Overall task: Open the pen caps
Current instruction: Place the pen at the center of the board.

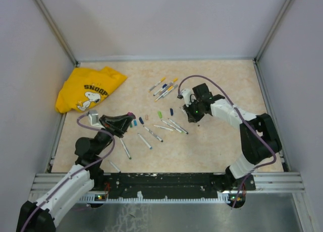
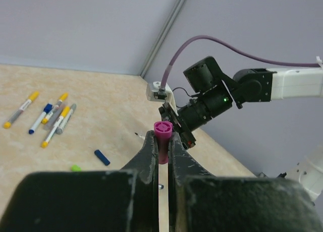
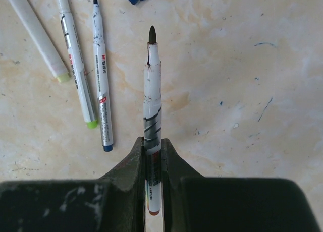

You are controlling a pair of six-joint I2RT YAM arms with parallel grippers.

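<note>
We find the left fingers (image 2: 149, 147) pinched shut on a stubby magenta plastic cap (image 2: 162, 133). It stands upright between them, its round open end poking just above the tips. The right fingers (image 3: 137, 154) are clamped just as tightly on a thin white pen barrel (image 3: 152, 85). The barrel is uncapped, and its dark tip points toward the top of the right wrist frame, over the beige marbled counter (image 3: 242, 65). In the left wrist view the right arm shows behind the magenta cap, at the right of the frame. In the top view the two arms sit apart, the left one at lower left of centre and the right one at centre right. Between them, mid-frame in the top view, small loose caps lie on the counter: a light green cap (image 1: 159, 114), a dark blue cap (image 1: 171, 111), a second blue cap (image 1: 141, 120) and a teal cap (image 1: 133, 123). Just below these caps lie several bare grey-white barrels (image 1: 151, 133), scattered at different angles. Above centre lies a cluster of capped markers (image 1: 164, 87). Some of them wear a yellow cap (image 2: 33, 96), and one wears a blue marker cap (image 2: 48, 108). A crumpled yellow T-shirt with a cartoon dog print (image 1: 91, 88) lies at the upper left of the counter.
</note>
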